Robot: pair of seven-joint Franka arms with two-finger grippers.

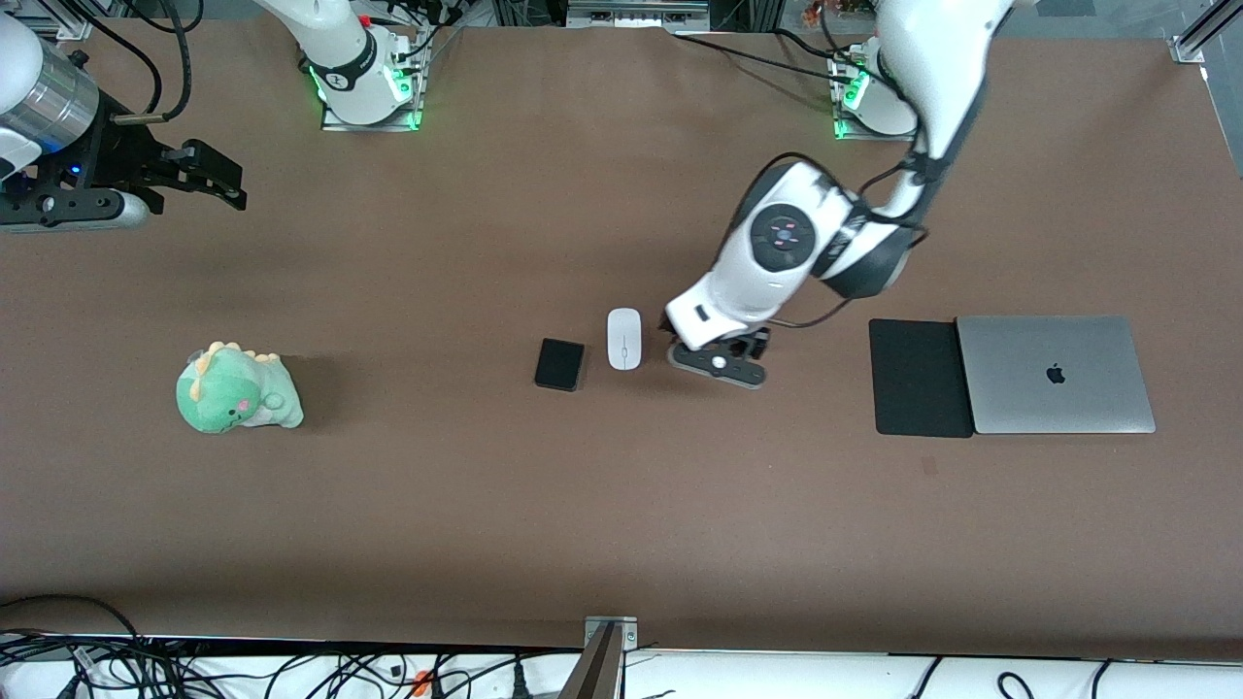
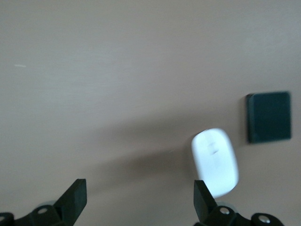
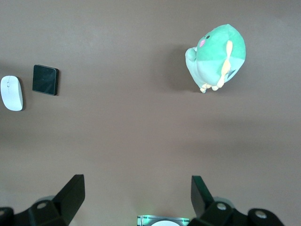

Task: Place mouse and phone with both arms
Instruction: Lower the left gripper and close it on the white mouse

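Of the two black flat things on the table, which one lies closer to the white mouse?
The phone, the small, nearly square one, apart from the mouse toward the right arm's end. The larger mouse pad touches the laptop.

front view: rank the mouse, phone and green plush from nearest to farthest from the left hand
Measured from the left hand, open and low over the table:
1. mouse, right beside it.
2. phone, just past the mouse toward the right arm's end.
3. green plush, well toward the right arm's end.

High front overview; two downward wrist views, all sharing mouse [image 1: 623,338] and phone [image 1: 560,365].
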